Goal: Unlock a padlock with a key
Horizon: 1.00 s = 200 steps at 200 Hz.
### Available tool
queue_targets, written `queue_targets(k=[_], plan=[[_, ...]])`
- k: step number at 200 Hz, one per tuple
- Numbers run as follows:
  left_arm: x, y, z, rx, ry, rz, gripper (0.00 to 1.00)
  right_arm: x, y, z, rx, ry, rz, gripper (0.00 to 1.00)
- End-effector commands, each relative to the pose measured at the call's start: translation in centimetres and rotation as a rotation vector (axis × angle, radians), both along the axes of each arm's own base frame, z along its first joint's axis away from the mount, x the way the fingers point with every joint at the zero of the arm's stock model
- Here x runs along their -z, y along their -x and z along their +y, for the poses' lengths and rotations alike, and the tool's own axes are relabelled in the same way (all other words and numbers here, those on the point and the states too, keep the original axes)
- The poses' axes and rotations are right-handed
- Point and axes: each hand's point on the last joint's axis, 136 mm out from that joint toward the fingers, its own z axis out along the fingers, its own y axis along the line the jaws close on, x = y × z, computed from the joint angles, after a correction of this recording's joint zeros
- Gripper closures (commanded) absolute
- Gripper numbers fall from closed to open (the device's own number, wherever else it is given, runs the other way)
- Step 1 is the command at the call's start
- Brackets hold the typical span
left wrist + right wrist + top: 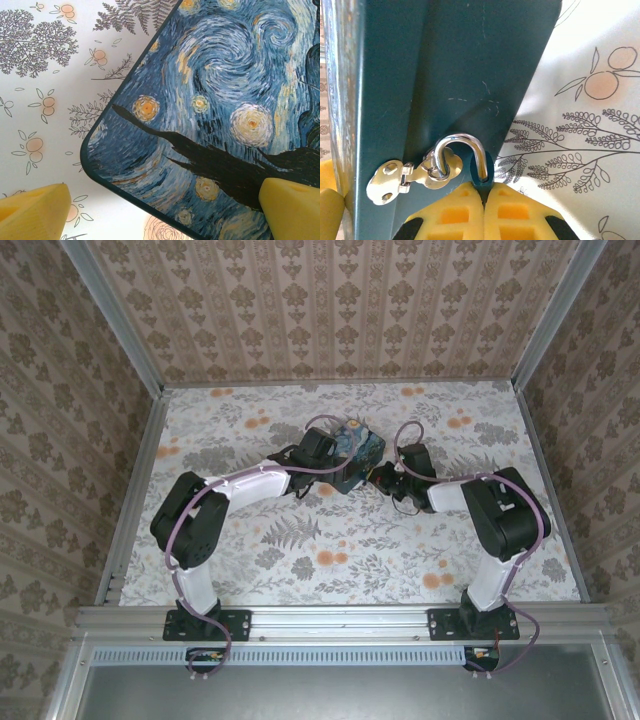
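floral-print tabletop [330, 560], damask wallpaper walls [340, 300] on three sides, aluminium frame rails [340, 618], soft even light

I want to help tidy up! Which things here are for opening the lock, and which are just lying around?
For the job:
padlock, held by the right gripper, jaws shut
brass hasp it hangs through
painted box
left gripper, jaws open by the box's corner

Just around:
flowery table cover
patterned walls
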Motion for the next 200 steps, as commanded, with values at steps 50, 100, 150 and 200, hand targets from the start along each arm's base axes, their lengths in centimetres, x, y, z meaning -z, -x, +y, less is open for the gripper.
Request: queue_targets(k=[50, 100, 150, 200], plan=[[8.3, 4.9, 4.9, 0.016, -0.254, 0.260, 0.02, -1.6, -3.6, -4.5, 0.042, 0.039, -0.003, 1.00], [7.5, 4.4, 4.8, 0.016, -0.243, 0.250, 0.00, -1.0, -0.6, -4.8, 0.050, 0.013, -0.003, 1.00], [4.2, 3.3, 4.6, 0.008, -0.172, 0.198, 0.00, -1.4, 5.0, -2.5, -0.012, -0.034, -0.010, 1.00], [-1.2, 2.5, 4.5, 0.000, -0.101, 0.108, 0.00, -1.6, 11.5, 2.9, -0.148, -0.007, -0.023, 1.00]])
